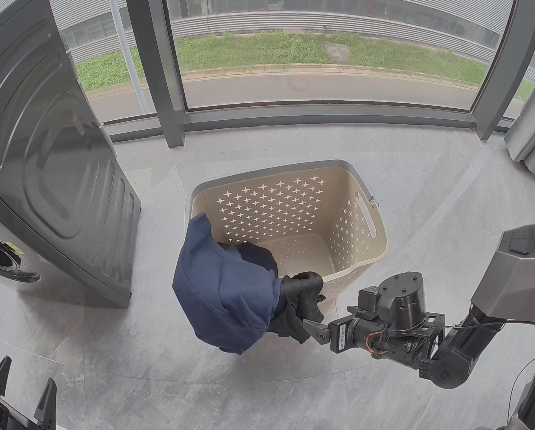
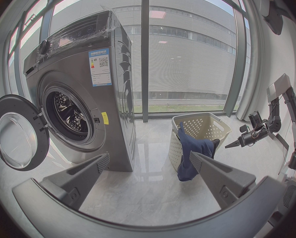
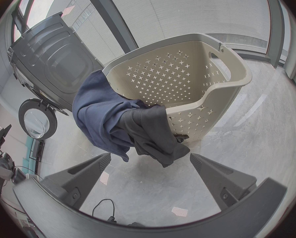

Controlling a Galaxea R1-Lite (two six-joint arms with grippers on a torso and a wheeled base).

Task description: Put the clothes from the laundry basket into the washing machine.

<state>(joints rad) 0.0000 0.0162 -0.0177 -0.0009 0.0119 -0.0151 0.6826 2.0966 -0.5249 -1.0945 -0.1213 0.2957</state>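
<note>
Fingers of the left gripper [image 1: 27,372] are seen at the lower left corner of the head view, spread wide with nothing between them. In the lower right, the right gripper [image 1: 315,329] is tilted steeply down above the pale floor [image 1: 130,353]. Its claw is likewise parted and nothing is gripped in it. Its tip is pointed at a dark garment [image 1: 297,309], close by. That garment is draped over the near rim of the laundry basket [image 1: 372,210] at frame centre and hangs down outside it. A blue garment [image 1: 222,291] is slung over the rim just left of it, and the two are touching. At the left edge the washing machine [image 1: 46,162] is stood on the floor, well apart from the basket, with its round door [image 2: 18,133] swung open. A window [image 1: 327,43] is spread across the top of the frame.
</note>
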